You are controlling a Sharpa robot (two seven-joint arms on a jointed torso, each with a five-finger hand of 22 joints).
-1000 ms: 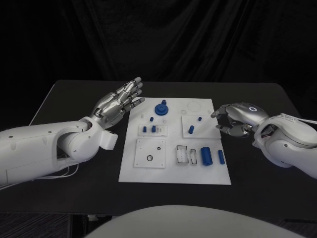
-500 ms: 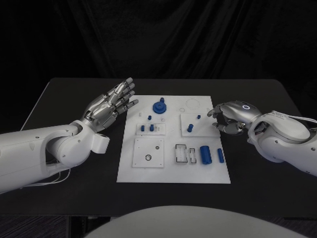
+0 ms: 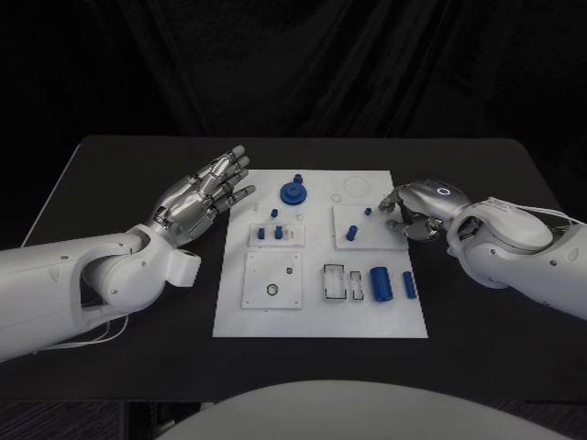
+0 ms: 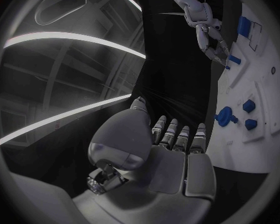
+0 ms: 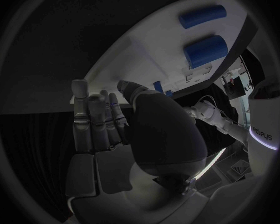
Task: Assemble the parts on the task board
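board (image 3: 323,316) mid-counter, blue cylinders (image 3: 381,282) at near right | right hand (image 3: 419,209) at right edge, fingers curled, grasp unclear | left hand (image 3: 204,195) released, far left | step: reaching; next: pinch a peg (image 3: 350,234)

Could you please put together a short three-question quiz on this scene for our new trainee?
1. True or false: the left hand holds a blue part.
2. Which hand is at the task board's edge, beside the small blue peg?
A. left
B. right
C. neither
3. Fill in: the two blue cylinders lie on the board's near ___ side, as the robot sees it.

Key
1. False: its fingers are spread and it holds nothing, beside the board.
2. B: the right hand is there, fingers curled toward the board; whether it touches a part cannot be told.
3. Right.
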